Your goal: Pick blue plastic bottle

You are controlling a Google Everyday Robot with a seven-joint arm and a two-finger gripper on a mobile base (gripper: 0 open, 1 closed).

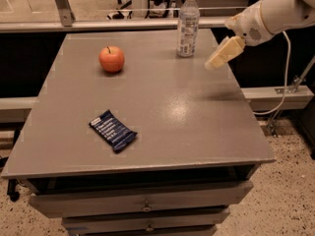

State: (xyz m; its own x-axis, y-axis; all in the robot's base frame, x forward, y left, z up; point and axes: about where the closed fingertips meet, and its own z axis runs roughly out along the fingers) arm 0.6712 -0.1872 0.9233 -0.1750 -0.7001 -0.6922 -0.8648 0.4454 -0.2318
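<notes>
Desk: grey, flat top, seen from its front edge; drawers stacked beneath.

Apple: red-orange, stem up, far-left part of the desk, well apart from everything else.

Snack wrapper: flat, dark blue with pale print, lying askew on the near-left part of the desk.

Blue plastic bottle: upright near the far edge of the desk, right of centre. Clear body, white screw cap, pale bluish-white printed label round the middle; taller than the apple. Nothing touches it, and the desk surface on its near side is bare.

Gripper: cream-coloured, slanting down and to the left, hanging above the far-right part of the desk, just to the right of the bottle and apart from it. It shows as a single pale block, possibly seen side-on; whether the jaws are spread or pressed together cannot be told. It holds nothing. Its faint shadow lies on the desk below.

Arm: white, entering from the upper right corner.

Cable: pale, hanging behind the arm beyond the desk's right edge.
</notes>
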